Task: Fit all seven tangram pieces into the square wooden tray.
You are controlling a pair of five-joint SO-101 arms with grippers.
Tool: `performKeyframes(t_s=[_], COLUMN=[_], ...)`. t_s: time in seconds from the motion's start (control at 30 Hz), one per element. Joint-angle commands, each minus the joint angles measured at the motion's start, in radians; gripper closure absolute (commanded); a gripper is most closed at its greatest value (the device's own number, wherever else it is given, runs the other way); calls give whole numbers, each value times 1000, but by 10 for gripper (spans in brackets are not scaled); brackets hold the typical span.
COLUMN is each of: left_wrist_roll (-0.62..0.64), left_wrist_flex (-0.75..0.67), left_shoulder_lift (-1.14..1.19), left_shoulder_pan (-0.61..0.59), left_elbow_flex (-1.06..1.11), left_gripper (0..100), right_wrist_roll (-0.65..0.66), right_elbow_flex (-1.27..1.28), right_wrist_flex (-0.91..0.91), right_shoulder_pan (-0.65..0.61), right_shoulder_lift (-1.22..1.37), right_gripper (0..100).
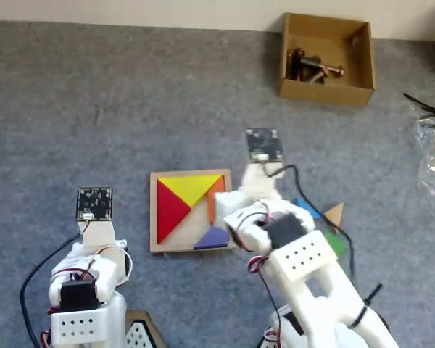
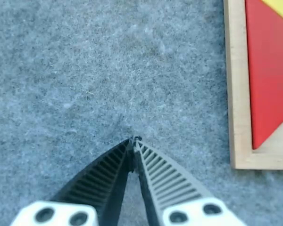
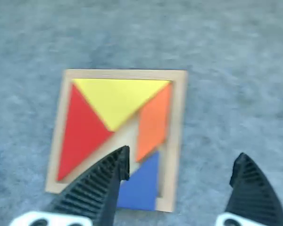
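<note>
The right gripper (image 3: 181, 156) hangs over the near right part of the wooden tray (image 3: 125, 73), with its fingers spread wide. One finger (image 3: 114, 172) is above the tray's inside. The other stands out past the tray's right rim, over the grey counter (image 1: 94, 109).

Four pieces lie in the tray under and just ahead of this gripper:
- The yellow triangle (image 3: 117, 98) lies along the far edge.
- The red triangle (image 3: 80, 132) lies along the left edge and touches the yellow one.
- The orange piece (image 3: 154, 121) lies against the right side.
- The dark blue piece (image 3: 142, 184) sits in the near right corner, close under the gripper.

Bare wood shows between the red and the orange.

Three pieces lie loose on the counter to the right of this gripper, well apart from the tray: a light blue piece (image 1: 308, 209), a tan triangle (image 1: 335, 214) and a green piece (image 1: 337, 244). The arm partly hides them.

The left gripper (image 2: 133, 140) is pinched together – fingertips touching – over bare counter. The tray's near left corner is close by on its right.

A cardboard box (image 1: 359, 69) stands far beyond both grippers.
</note>
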Motion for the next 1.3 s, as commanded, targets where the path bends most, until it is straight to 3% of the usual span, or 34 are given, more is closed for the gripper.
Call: performKeyframes(t_s=[0.0,0.2,0.4,0.6,0.83,1.03,1.27], left_wrist_roll=[2,2,2,2,2,2,2], left_wrist_flex=[8,8,8,8,8,8,8], left_shoulder_lift=[7,7,7,7,7,7,7], left_shoulder_pan=[-8,-8,-8,-8,-8,-8,-8], left_elbow_flex=[21,21,21,21,21,21,21], left_gripper=[995,995,995,995,995,995,995], right_wrist_roll=[58,173,384,476,672,690,690], right_elbow_flex=[-12,-25,-143,-288,-311,-312,-306], right_wrist_flex=[77,222,383,541,688,687,616], right_shoulder_pan=[48,110,154,182,59,-15,-154], right_shoulder_lift=[-36,85,191,188,188,188,196], right_gripper=[685,685,686,686,691,844,912])
